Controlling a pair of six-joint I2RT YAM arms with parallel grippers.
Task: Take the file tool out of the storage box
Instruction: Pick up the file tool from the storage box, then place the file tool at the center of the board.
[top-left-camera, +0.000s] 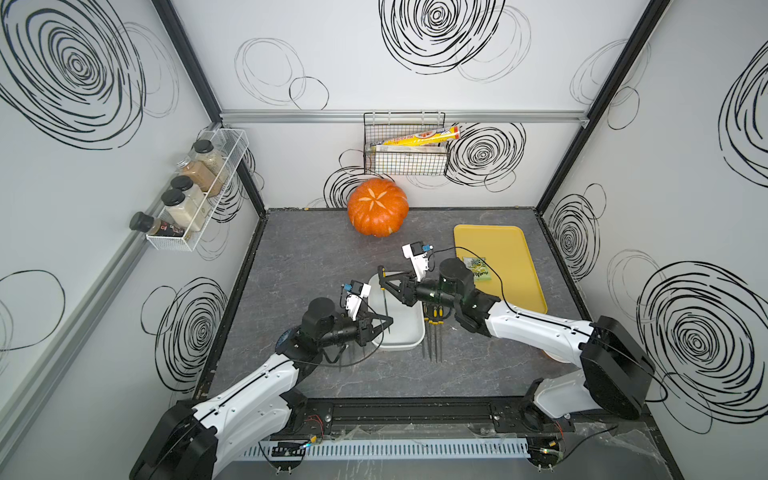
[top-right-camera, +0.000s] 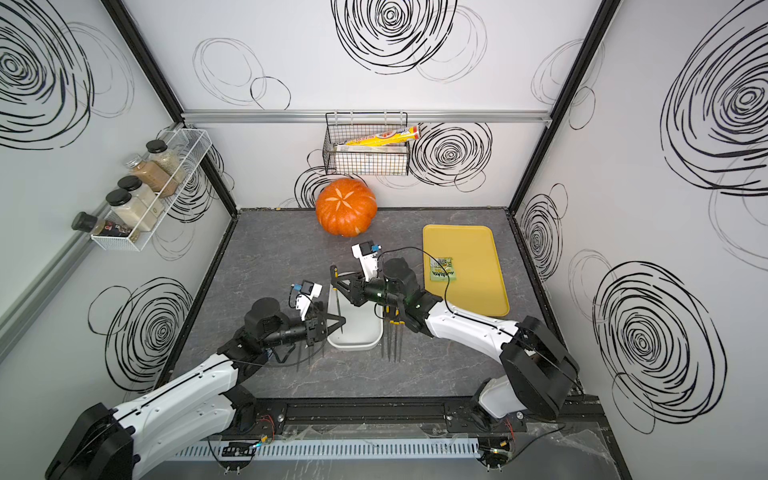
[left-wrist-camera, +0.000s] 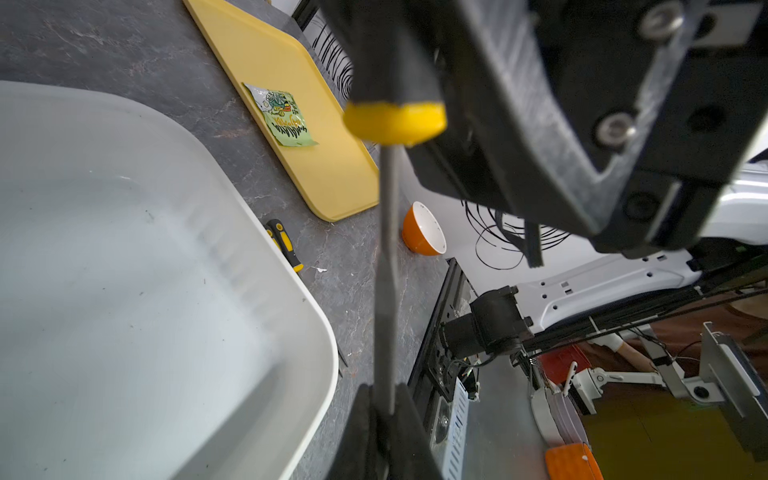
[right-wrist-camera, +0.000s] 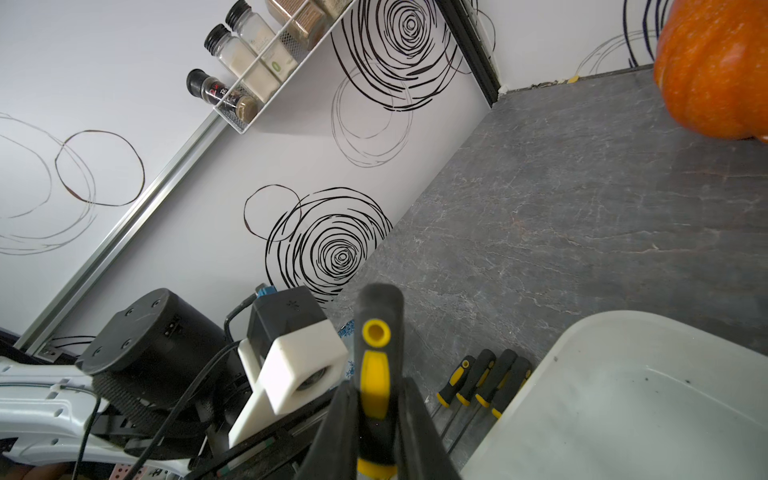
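- Left arm reaches in from the front edge, and its jaws are clamped on the bare metal tip of the file.
- Right arm comes in from the opposite side, its jaws set either side of the file's black-and-yellow handle. Whether they press on it or stand slightly off, I cannot tell.
- The file is up off the table, over the white box. Its handle is at the far end and its tip at the near end, and it is clear of the box floor.
- The box stands about mid-table.
- A row of spare files lies on the table just beside the box's right side.
- Another row lies along its left side, partly hidden under the left arm in both top views.
- To the right sits a yellow tray with a green packet on it.
- A pumpkin stands against the back wall.
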